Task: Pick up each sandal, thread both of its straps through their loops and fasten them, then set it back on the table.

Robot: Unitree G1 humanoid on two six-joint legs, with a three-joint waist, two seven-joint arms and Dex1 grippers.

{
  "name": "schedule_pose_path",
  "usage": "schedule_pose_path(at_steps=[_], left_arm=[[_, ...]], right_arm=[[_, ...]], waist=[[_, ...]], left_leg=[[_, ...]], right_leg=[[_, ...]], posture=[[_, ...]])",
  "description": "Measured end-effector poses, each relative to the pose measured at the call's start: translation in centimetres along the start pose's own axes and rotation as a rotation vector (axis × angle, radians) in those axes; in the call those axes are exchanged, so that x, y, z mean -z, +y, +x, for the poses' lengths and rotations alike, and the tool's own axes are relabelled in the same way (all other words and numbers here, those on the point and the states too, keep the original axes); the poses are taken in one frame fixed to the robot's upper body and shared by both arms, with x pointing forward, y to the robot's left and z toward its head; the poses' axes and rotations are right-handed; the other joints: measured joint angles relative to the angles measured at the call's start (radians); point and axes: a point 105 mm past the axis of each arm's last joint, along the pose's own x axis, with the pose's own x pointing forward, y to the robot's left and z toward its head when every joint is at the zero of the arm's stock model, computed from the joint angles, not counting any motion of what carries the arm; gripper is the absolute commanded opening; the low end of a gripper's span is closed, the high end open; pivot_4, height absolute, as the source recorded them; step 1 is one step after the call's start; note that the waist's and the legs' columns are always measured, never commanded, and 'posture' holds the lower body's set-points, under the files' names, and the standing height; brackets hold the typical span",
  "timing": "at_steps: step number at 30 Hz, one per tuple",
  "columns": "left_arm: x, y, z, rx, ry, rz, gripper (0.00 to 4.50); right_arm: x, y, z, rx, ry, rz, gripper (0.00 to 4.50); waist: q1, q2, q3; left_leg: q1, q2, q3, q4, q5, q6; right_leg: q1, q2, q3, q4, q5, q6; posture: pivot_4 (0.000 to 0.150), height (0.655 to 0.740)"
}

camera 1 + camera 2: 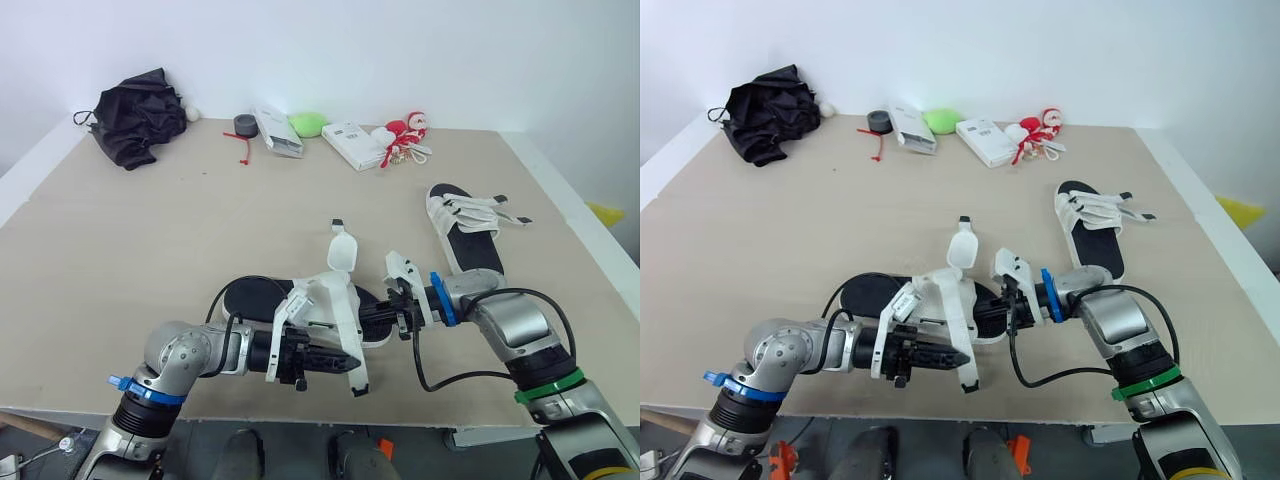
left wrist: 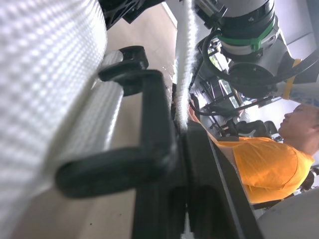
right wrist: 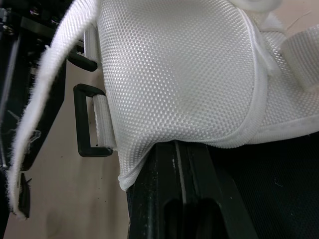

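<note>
Right now the near sandal [image 1: 255, 297] is lying at the front edge of the table [image 1: 150, 230], its black sole flat on the board, between the two grippers. Its white mesh upper [image 1: 335, 298] is bulging up over the middle of the sole. One strap [image 1: 358, 376] is running down off the upper toward the table edge, and the left gripper [image 1: 340, 360] is pinching it: in the left wrist view the black fingers [image 2: 204, 164] are lying together with the strap's thin white edge caught between them. A black loop [image 2: 144, 114] is sitting just beside that strap, on the upper. A second strap end [image 1: 343, 250] is lying on the table behind the upper, free of both grippers. The right gripper [image 1: 387, 310] is reaching in from the other side and clamping the lower edge of the upper, its fingers [image 3: 169, 194] closed with the mesh lapping over their tips.

A second sandal [image 1: 465, 225] is lying well apart, farther back on the right, with its straps splayed to the side. Along the far edge a black bundle [image 1: 140, 125], a tape roll [image 1: 243, 124], two white boxes [image 1: 277, 132], a green lump [image 1: 307, 124] and a red-and-white toy [image 1: 405, 133] are sitting in a row. A person in an orange shirt [image 2: 264, 169] is showing in the left wrist view.
</note>
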Motion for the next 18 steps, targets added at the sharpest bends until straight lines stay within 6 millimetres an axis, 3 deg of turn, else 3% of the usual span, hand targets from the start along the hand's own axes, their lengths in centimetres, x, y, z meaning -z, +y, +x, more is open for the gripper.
schedule_pose_path(at_steps=[7,11,15,18], left_arm=[[-0.1,-0.1,-0.7,0.026,-0.017,-0.057,0.08],[0.0,-0.4,-3.3,0.034,0.024,-0.112,0.08],[0.6,-2.3,-8.9,0.038,0.195,-0.11,0.08],[-2.4,-3.5,-10.1,0.108,0.184,-0.035,0.08]], right_arm=[[0.0,0.1,0.0,0.0,0.001,-0.004,0.0],[-0.1,0.1,0.0,-0.004,0.002,-0.006,0.0],[-0.1,0.2,0.0,-0.013,0.005,-0.011,0.0],[0.0,0.0,-0.4,-0.011,0.013,-0.001,0.0]], waist=[[0.0,0.0,0.0],[-0.001,0.0,0.0],[-0.004,-0.001,0.001],[0.008,-0.002,0.0]], left_leg=[[0.0,0.0,0.0,0.0,0.0,0.0],[0.0,0.0,-0.001,-0.001,0.0,0.0],[-0.002,0.001,0.0,-0.002,-0.001,-0.002],[-0.002,0.0,0.001,-0.001,-0.002,-0.003]], right_leg=[[0.0,0.0,0.0,0.0,0.0,0.0],[-0.003,0.001,-0.001,0.0,-0.001,0.0],[-0.007,0.0,-0.001,0.0,-0.001,-0.001],[-0.007,-0.003,-0.001,-0.001,-0.002,-0.001]], posture=[[0.15,0.738],[0.15,0.738],[0.15,0.738],[0.15,0.738]])
